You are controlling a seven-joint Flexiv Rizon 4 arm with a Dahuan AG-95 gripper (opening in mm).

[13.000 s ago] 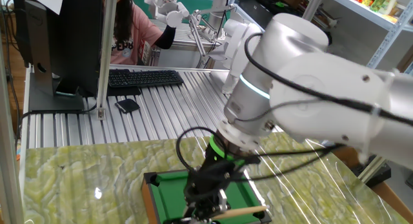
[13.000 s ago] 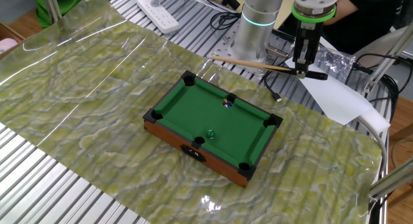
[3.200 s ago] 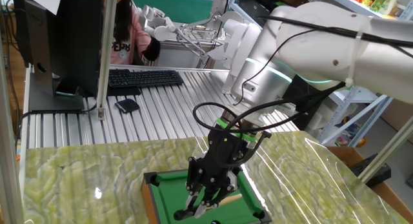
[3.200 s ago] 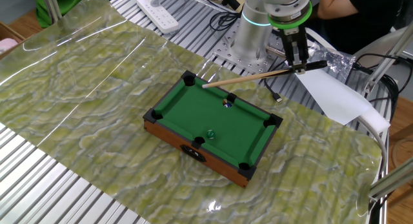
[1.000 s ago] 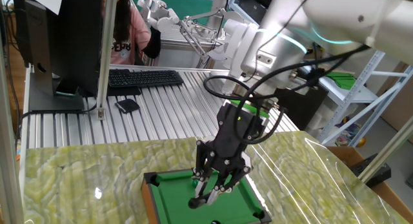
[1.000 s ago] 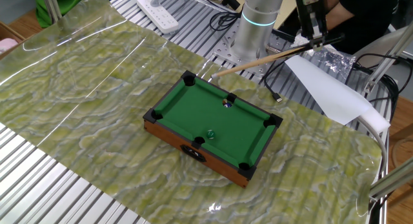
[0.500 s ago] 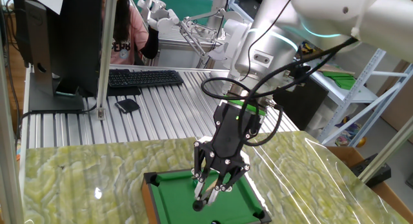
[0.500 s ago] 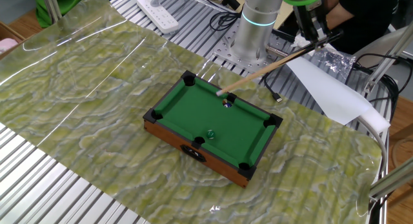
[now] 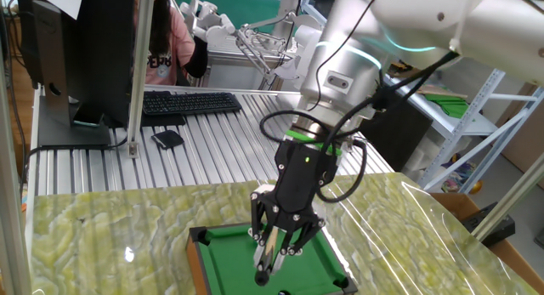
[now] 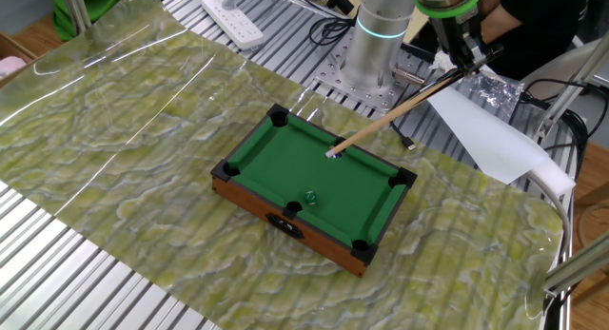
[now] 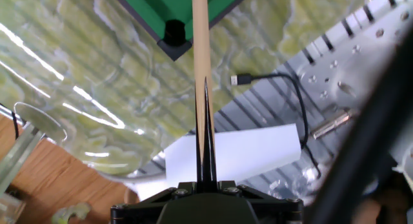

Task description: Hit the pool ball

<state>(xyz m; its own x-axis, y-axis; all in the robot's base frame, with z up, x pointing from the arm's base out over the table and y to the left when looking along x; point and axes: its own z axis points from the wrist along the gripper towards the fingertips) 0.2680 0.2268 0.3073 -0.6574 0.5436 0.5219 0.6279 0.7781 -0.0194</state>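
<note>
1. Nearest the hand camera, your tool (image 11: 205,175) has its fingers pressed together on the cue stick (image 10: 400,109), so the stick runs straight out along them
2. The stick slants down over the mini pool table (image 10: 285,192) on the tabletop (image 10: 114,159), aimed like a pointer
3. Its tip meets the pool ball (image 10: 331,154) beside the far-rail pocket; contact is likely

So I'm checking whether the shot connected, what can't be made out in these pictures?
- The pool ball: in the other fixed view the cue stick tip sits over its spot on the pool table, so contact cannot be judged.
- One fixed view: the hand blocks the felt, and the bottom edge cuts off the table.
- Hand view: the top edge cuts off the cue tip, so no ball shows.
</note>
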